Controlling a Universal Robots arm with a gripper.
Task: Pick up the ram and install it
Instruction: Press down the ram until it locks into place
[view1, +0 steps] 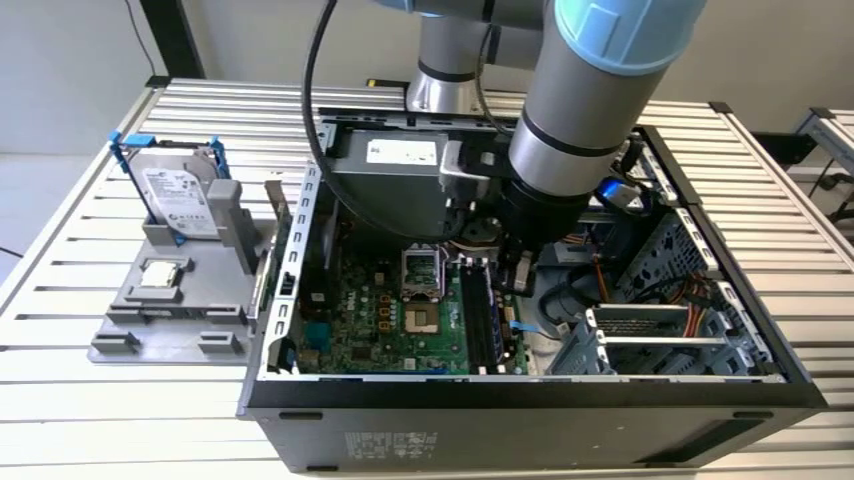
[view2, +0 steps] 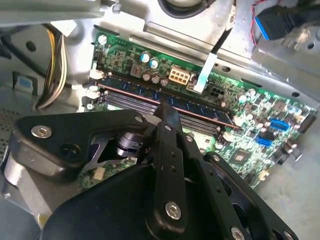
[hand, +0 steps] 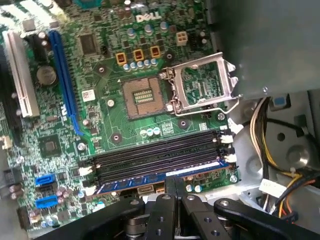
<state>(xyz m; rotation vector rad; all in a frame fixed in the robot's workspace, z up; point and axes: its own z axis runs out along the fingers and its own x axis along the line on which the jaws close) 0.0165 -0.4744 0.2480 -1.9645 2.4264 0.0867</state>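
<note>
The ram (hand: 135, 182) is a long thin stick with blue-tinted chips, standing on edge in the outermost memory slot of the green motherboard (hand: 105, 125); in the second wrist view the ram (view2: 205, 108) runs across the board just past the fingertips. My gripper (hand: 176, 181) is shut, its two black fingers pressed together, and their tips rest on or just above the middle of the stick's top edge. The fingers lie along the stick, not on either side of it. In the exterior view the gripper (view1: 515, 280) reaches down inside the open computer case (view1: 534, 410).
Three empty black memory slots (hand: 160, 152) lie beside the ram. The processor socket (hand: 145, 97) is bare with its metal cover (hand: 202, 87) flipped open. Cables (hand: 270, 150) crowd the case wall. Outside, a grey holder (view1: 174, 300) carries a hard drive (view1: 180, 190) and a silver chip (view1: 160, 272).
</note>
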